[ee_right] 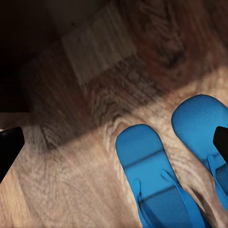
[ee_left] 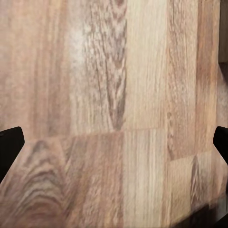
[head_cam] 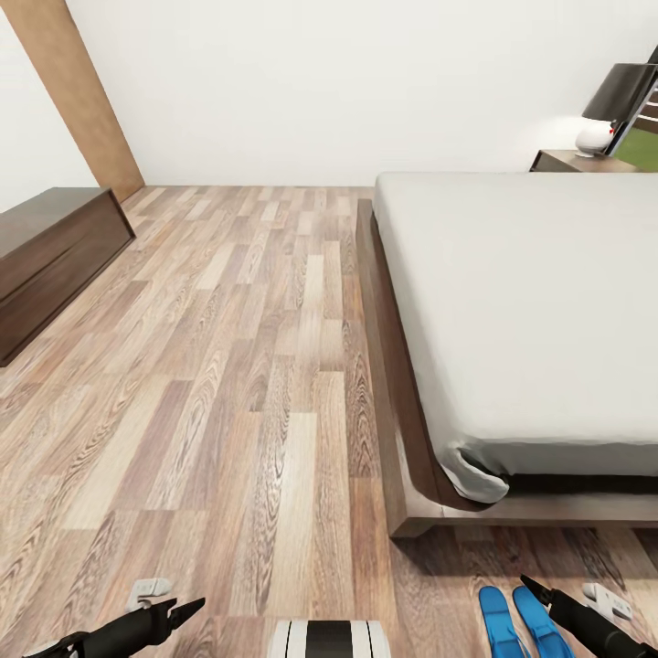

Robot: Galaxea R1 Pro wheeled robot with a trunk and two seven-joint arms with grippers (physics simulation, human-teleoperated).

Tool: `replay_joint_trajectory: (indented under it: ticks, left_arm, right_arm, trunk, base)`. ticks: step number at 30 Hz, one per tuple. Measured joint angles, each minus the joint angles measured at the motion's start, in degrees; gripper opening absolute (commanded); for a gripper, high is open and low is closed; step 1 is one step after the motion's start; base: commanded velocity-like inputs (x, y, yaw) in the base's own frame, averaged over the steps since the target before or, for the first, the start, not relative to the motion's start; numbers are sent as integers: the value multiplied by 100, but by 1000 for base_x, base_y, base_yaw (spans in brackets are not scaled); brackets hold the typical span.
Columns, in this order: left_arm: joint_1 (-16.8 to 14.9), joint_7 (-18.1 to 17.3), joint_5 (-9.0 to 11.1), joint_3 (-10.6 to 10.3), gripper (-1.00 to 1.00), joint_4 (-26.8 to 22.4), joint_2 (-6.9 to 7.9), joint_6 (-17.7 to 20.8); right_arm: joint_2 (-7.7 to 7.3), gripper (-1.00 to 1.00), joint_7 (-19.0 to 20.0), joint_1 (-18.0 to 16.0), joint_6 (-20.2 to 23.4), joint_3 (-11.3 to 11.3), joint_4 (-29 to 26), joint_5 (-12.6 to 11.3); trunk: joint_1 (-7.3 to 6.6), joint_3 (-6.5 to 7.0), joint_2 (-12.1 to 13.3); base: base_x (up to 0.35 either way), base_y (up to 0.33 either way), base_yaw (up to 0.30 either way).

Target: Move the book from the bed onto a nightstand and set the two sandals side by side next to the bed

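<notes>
Blue flat sandals (head_cam: 523, 622) lying side by side on wood-plank floor (head_cam: 228, 366), near foot corner of dark-framed bed (head_cam: 402, 384). Right end effector (head_cam: 535, 586) spread wide above, empty; left end effector (head_cam: 187, 610) likewise. Recommend withdrawing straight up to avoid disturbing pair.

Plain white walls (head_cam: 347, 82) meet a wood-plank floor (head_cam: 228, 384) of mixed brown and tan boards with strong grain. A tall brown wooden panel (head_cam: 87, 96) leans across the far left corner. Below it, along the left wall, sits a low dark brown cabinet (head_cam: 50, 251). At the far right, a lamp (head_cam: 608, 110) with a dark shade and a white base glows softly against the wall.
</notes>
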Motion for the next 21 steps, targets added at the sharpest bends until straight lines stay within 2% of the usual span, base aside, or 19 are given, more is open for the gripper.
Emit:
replay_joint_trajectory:
  ticks: [16, 21]
  left_arm:
    - [0, 0, 0, -3, 100, -1, 0, 0]
    - [0, 0, 0, -8, 100, -1, -5, 0]
  right_arm:
    - [0, 100, 0, 0, 0, 1, 0, 0]
    - [0, 100, 0, 0, 0, 1, 0, 0]
  trunk:
    - [0, 0, 0]
    - [2, 0, 0]
  base:
    - [-2, 0, 0]
    - [-173, 0, 0]
